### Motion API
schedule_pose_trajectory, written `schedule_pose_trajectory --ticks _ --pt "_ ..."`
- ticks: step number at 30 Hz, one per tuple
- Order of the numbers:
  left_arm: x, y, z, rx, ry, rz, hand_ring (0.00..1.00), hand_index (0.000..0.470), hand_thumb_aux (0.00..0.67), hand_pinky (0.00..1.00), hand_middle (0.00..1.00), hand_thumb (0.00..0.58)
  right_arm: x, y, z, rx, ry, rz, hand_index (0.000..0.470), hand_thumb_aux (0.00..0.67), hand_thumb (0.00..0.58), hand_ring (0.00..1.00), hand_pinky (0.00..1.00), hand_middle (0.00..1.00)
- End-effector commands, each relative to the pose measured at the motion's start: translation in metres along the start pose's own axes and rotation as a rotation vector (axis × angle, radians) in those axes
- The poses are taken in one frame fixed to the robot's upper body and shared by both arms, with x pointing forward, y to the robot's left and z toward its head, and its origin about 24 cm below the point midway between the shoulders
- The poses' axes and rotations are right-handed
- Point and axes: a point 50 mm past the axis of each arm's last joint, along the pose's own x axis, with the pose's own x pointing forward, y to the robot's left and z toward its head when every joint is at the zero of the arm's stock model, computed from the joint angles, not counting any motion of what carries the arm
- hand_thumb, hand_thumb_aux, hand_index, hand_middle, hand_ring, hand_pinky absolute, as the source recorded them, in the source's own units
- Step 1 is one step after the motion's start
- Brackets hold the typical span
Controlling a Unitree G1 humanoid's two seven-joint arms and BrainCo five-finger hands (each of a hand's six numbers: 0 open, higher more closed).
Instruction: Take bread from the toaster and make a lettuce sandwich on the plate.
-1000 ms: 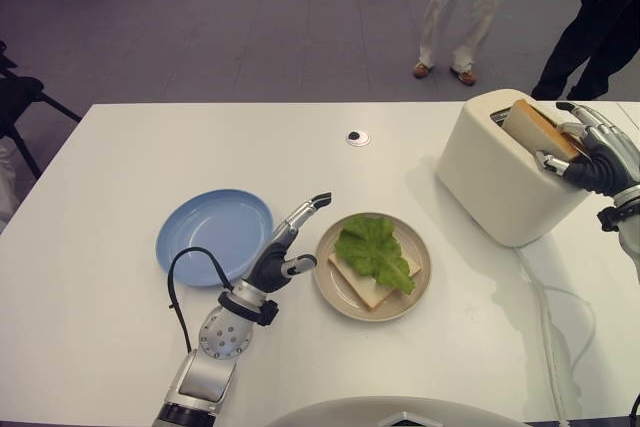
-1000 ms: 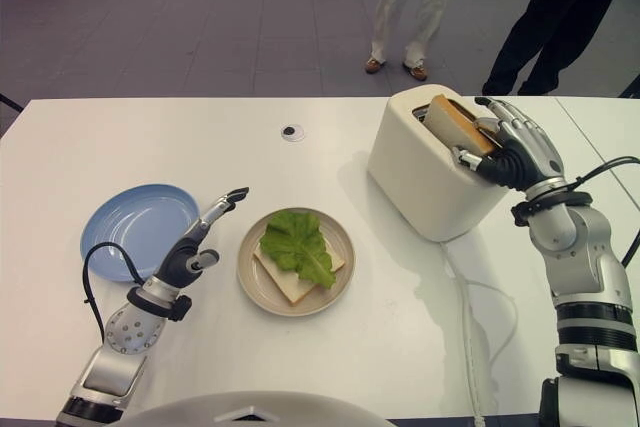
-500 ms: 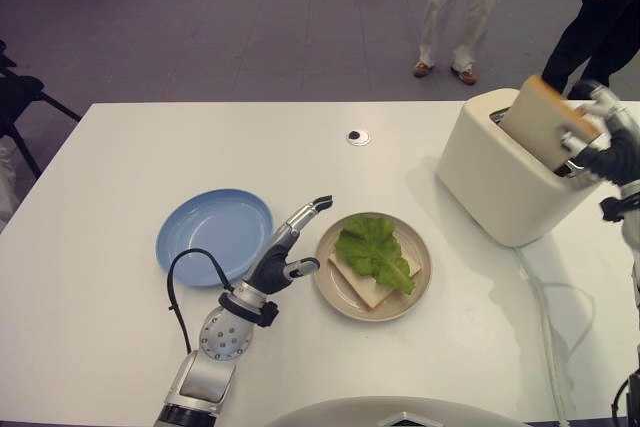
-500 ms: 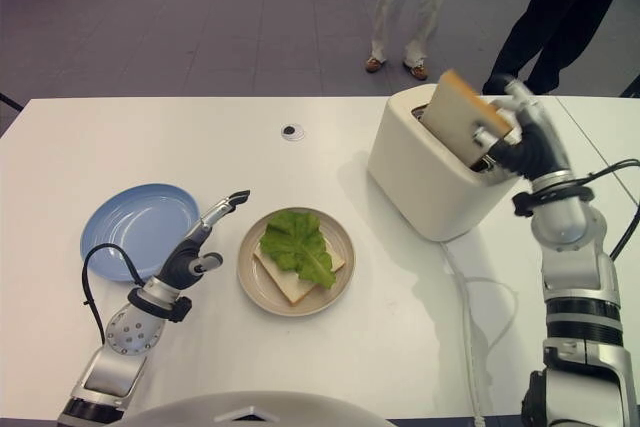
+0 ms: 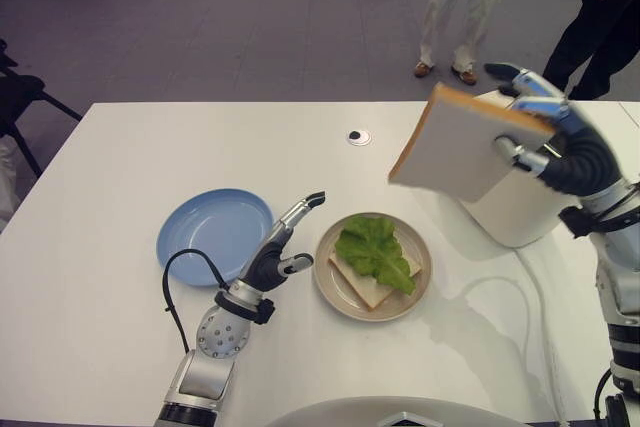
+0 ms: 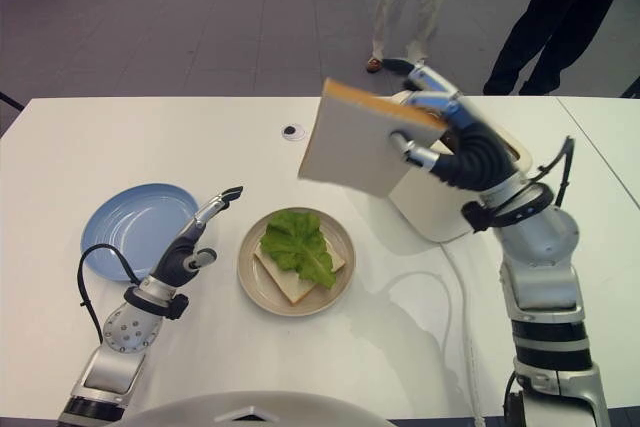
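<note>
Right, in the left eye view my right hand (image 5: 560, 142) has the slice of bread (image 5: 465, 142) gripped by one edge. The slice is clear of the toaster (image 5: 510, 212) and hangs in the air between it and the plate (image 5: 423, 287), tilted with its broad pale face toward the camera. My worry is that grip: with the slice held by one edge only, I'd judge it could pivot or slide out as I carry it across, and drop on the table short of the plate. The plate already carries a bottom slice (image 5: 362, 292) with the lettuce (image 5: 375, 247) lying over it. If I come down off-centre or too steeply, I could push the leaf aside or leave the top slice hanging over the rim.

In the right eye view, the right forearm rises from the lower right and the wrist is bent back toward the middle of the table. That hand sits in front of the toaster's top, fingers curled over the bread's upper edge and thumb on its near face. My left hand (image 6: 190, 247) lies low over the table between the blue plate (image 6: 115, 217) and the sandwich plate. Its fingers are stretched out toward the sandwich plate, holding nothing and touching neither plate.
</note>
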Motion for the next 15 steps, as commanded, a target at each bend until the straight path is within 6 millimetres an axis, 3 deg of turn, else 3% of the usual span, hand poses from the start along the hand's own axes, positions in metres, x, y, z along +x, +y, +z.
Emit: schedule_pose_trajectory --ticks 1,6,10,15 --pt "-0.001 0.0 -0.003 -0.005 0.014 -0.008 0.0 0.0 0.0 0.0 0.0 0.0 0.011 0.029 -0.009 -0.079 0.037 0.062 0.47 0.67 0.58 0.0 0.0 0.0" --pt "0.001 -0.001 -0.005 -0.01 0.017 -0.015 0.0 0.0 0.0 0.0 0.0 0.0 0.03 0.067 -0.026 -0.184 0.059 0.093 0.47 0.67 0.58 0.0 0.0 0.0" --pt "0.002 -0.003 -0.006 -0.015 0.016 -0.023 0.0 0.0 0.0 0.0 0.0 0.0 0.037 0.079 -0.032 -0.353 0.026 0.102 0.47 0.67 0.58 0.0 0.0 0.0" --pt "0.002 -0.006 -0.005 -0.02 0.014 -0.038 0.0 0.0 0.0 0.0 0.0 0.0 0.029 0.092 -0.032 -0.557 -0.057 0.148 0.47 0.67 0.58 0.0 0.0 0.0"
